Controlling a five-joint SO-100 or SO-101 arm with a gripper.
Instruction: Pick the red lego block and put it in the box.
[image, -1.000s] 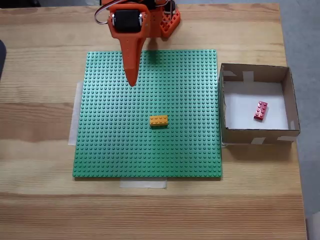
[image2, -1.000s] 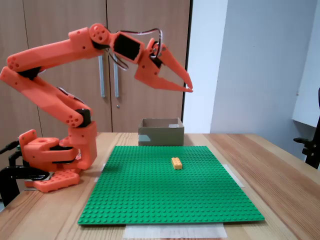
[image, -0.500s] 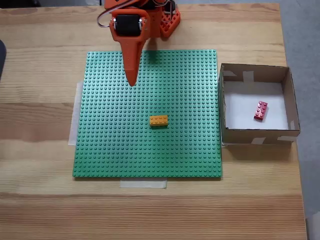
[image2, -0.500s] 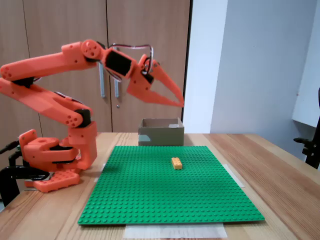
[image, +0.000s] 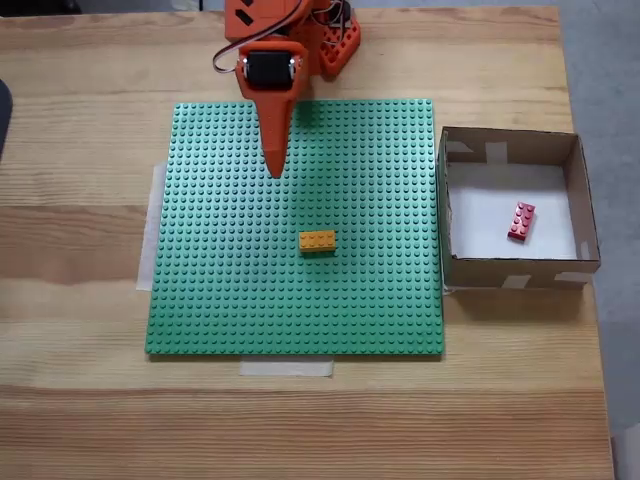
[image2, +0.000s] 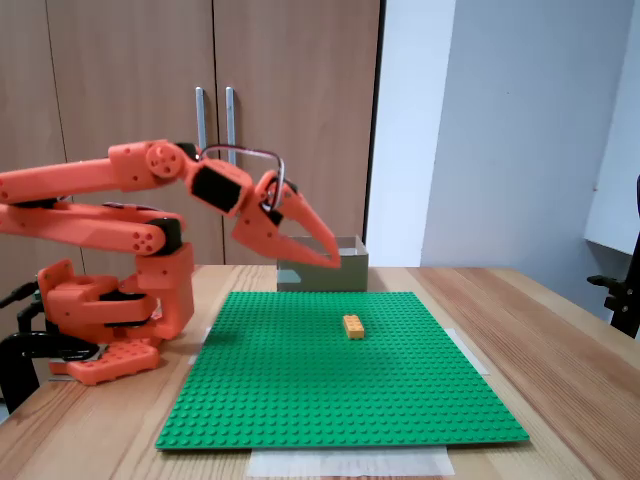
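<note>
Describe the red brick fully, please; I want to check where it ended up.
The red brick is a small rectangular plastic piece with studs facing up. It lies flat on the white floor of the cardboard box, right of centre in the top-down fixed view, turned slightly off the walls' lines. It touches only the floor, clear of every wall. The gripper is far off, over the green baseplate.

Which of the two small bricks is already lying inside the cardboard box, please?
The red lego block lies on the white floor of the box; the yellow-orange brick sits out on the green baseplate.
</note>
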